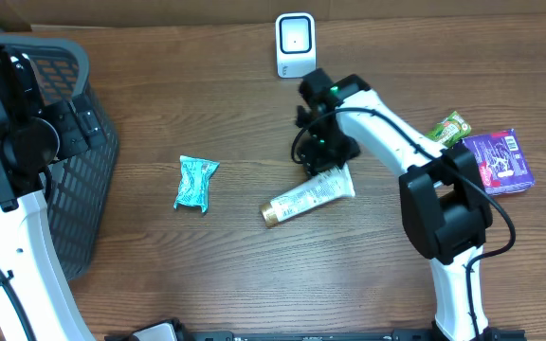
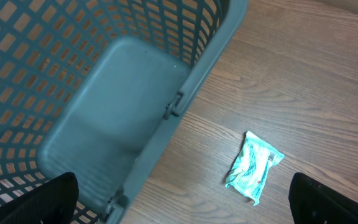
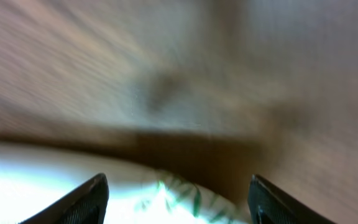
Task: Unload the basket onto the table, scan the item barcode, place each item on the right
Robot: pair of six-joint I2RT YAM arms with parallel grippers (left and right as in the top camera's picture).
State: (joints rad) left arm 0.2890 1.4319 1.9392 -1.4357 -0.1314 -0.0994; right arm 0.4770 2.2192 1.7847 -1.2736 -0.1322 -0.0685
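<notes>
Right fingertips: two dark pads at the bottom edge of the right wrist view, set well apart, with nothing pinched between them (this view is badly blurred).
Right gripper: jaws apart, poised over the flat end of the tube; whether either pad touches the tube cannot be told.
Item: white toothpaste tube with a gold cap, lying flat and slanted near the middle of the brown wooden table, cap toward the lower left. In the right wrist view it shows only as a pale blur with green print, low between the fingers.
Scanner: small white upright barcode scanner, standing at the far edge of the table, beyond the right gripper and well apart from the tube.
Left gripper: fingers spread as wide as they go, holding nothing and touching nothing, hovering by the basket's rim.
Basket: grey-blue plastic lattice basket, at the left side of the table, partly under the left arm; the left wrist view looks down onto its smooth solid floor, inside its latticed walls.
Sachet: crinkled teal foil sachet, lying flat between the basket and the tube, apart from both.
Right side: green snack packet and purple printed box, just beside each other near the right arm.
</notes>
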